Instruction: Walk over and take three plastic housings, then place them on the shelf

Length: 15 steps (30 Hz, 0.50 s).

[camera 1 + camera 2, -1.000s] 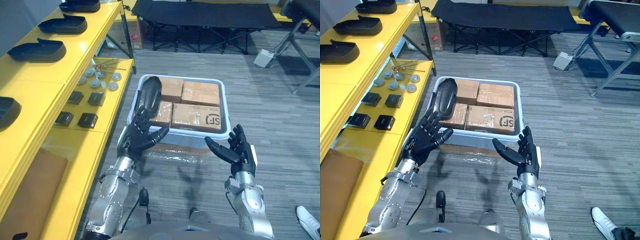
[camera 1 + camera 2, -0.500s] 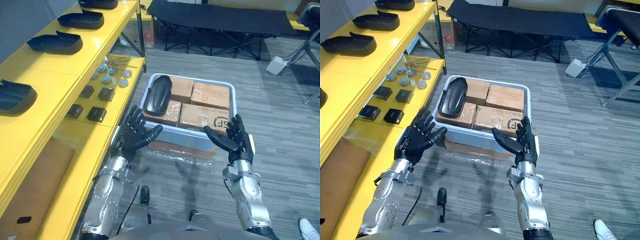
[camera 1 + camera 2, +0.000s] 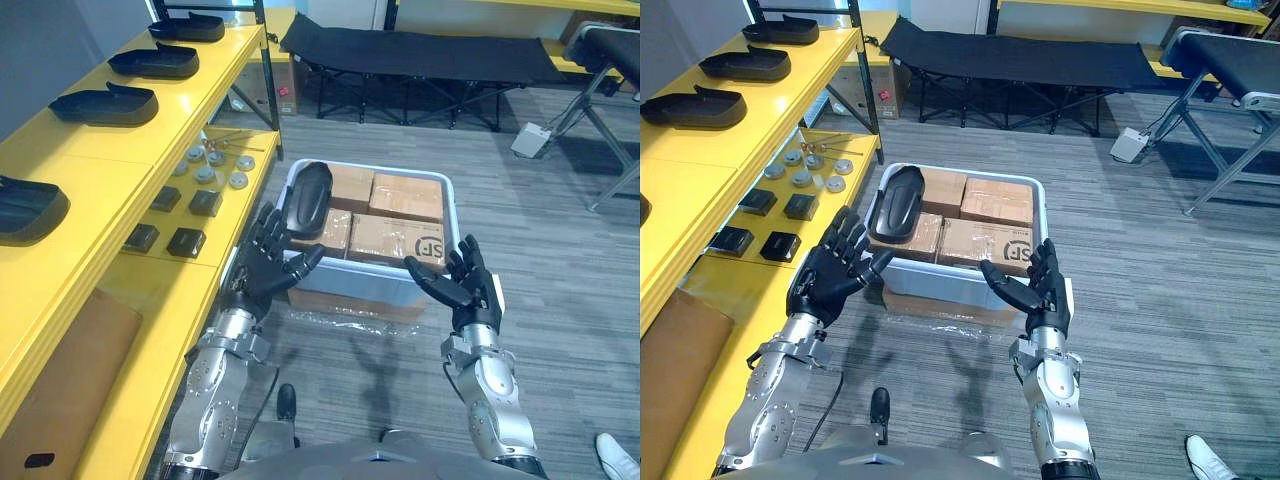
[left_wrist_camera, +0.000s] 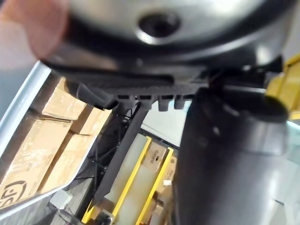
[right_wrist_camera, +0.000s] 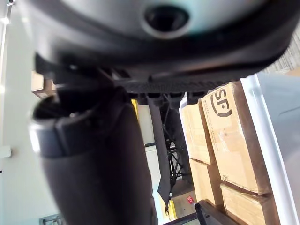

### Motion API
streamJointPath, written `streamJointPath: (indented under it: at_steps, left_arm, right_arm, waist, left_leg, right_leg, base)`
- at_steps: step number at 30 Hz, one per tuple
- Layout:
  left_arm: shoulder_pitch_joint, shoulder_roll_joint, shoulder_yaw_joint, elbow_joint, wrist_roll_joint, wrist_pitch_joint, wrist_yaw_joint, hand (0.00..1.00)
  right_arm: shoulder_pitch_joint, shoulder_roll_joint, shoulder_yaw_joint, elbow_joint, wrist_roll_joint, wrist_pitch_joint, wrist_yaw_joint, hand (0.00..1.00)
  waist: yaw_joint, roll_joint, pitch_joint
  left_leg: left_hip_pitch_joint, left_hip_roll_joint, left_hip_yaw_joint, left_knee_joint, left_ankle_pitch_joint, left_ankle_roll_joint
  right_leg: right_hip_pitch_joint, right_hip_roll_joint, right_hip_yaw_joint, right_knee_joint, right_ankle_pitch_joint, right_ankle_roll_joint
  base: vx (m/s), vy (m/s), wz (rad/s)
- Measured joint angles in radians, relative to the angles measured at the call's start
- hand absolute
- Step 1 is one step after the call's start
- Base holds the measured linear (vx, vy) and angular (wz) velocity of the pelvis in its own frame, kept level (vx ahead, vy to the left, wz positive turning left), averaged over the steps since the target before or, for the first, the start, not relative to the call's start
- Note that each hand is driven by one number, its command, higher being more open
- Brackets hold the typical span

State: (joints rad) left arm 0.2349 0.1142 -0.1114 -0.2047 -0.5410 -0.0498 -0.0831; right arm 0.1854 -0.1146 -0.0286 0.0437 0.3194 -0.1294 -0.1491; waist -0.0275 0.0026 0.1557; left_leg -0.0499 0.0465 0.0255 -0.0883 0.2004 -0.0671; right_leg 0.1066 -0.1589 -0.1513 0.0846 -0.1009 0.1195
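While my left hand (image 3: 265, 262) and right hand (image 3: 460, 290) hang spread and empty before the crate's (image 3: 365, 283) near rim, I see one plastic housing (image 3: 308, 197) lying across cardboard boxes (image 3: 400, 235) at its far left corner. Other housings (image 3: 105, 103) sit along the yellow shelf's (image 3: 150, 140) top board. Grey carpet (image 3: 560, 260) runs to a black cot (image 3: 430, 50).

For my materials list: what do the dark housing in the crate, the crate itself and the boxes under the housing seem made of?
Housing: probably moulded black plastic, smooth, with a soft sheen on its curved back. Crate: likely pale grey plastic, judging by its rounded rim and thin walls. Boxes: brown cardboard, matt, with flat faces and straight edges.
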Motion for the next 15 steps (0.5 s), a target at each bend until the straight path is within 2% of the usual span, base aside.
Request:
streamJointPath:
  at_steps: [4, 10, 12, 13, 14, 15]
  left_arm:
    - [0.002, 0.0, 0.0, 0.012, -0.002, 0.015, -0.006, 1.0]
    - [0.019, 0.002, -0.013, 0.021, -0.001, 0.048, -0.022, 1.0]
    - [0.009, 0.019, -0.019, 0.024, 0.0, 0.048, -0.019, 1.0]
    - [-0.018, 0.037, -0.032, 0.043, 0.001, 0.044, -0.017, 1.0]
    - [-0.048, 0.056, -0.04, 0.074, 0.007, 0.042, -0.013, 1.0]
    - [-0.059, 0.06, -0.041, 0.091, 0.015, 0.039, -0.01, 1.0]
  right_arm:
    - [-0.016, -0.001, 0.0, 0.043, -0.003, 0.009, 0.017, 1.0]
    - [-0.152, -0.055, 0.001, 0.317, -0.077, 0.016, -0.02, 1.0]
    - [-0.294, -0.086, -0.003, 0.439, -0.075, 0.016, -0.066, 1.0]
    - [-0.408, -0.117, -0.013, 0.512, -0.067, 0.016, -0.1, 1.0]
    - [-0.535, -0.145, -0.027, 0.584, -0.06, 0.015, -0.135, 1.0]
    - [-0.593, -0.161, -0.032, 0.614, -0.057, 0.015, -0.151, 1.0]
  waist:
    - [0.003, -0.001, -0.001]
    - [0.042, 0.003, -0.001]
    - [0.069, 0.002, 0.011]
    - [0.092, 0.005, 0.04]
    - [0.116, -0.009, 0.076]
    - [0.131, -0.013, 0.093]
  left_leg:
    - [0.0, -0.001, -0.005, 0.0, 0.003, 0.001]
    - [-0.054, -0.003, -0.071, 0.0, 0.024, -0.006]
    - [-0.104, 0.006, -0.083, 0.0, 0.027, -0.003]
    - [-0.135, 0.016, -0.085, 0.0, 0.022, -0.009]
    - [-0.163, 0.016, -0.084, 0.011, 0.014, -0.014]
    - [-0.18, 0.013, -0.084, 0.046, 0.019, 0.003]
  right_leg:
    - [0.003, 0.0, -0.005, 0.0, 0.001, 0.001]
    - [-0.014, 0.011, -0.068, 0.005, 0.002, 0.001]
    - [-0.044, 0.026, -0.103, -0.001, 0.013, -0.005]
    - [-0.058, 0.034, -0.127, -0.007, 0.023, -0.012]
    - [-0.066, 0.023, -0.149, -0.032, 0.035, -0.023]
    - [-0.074, 0.018, -0.153, -0.037, 0.038, -0.022]
  base:
    - [0.0, -0.003, 0.02]
    - [-0.04, -0.018, 0.3]
    - [-0.1, -0.021, 0.48]
    - [-0.15, 0.012, 0.66]
    - [-0.14, 0.011, 0.54]
    - [-0.07, 0.028, 0.3]
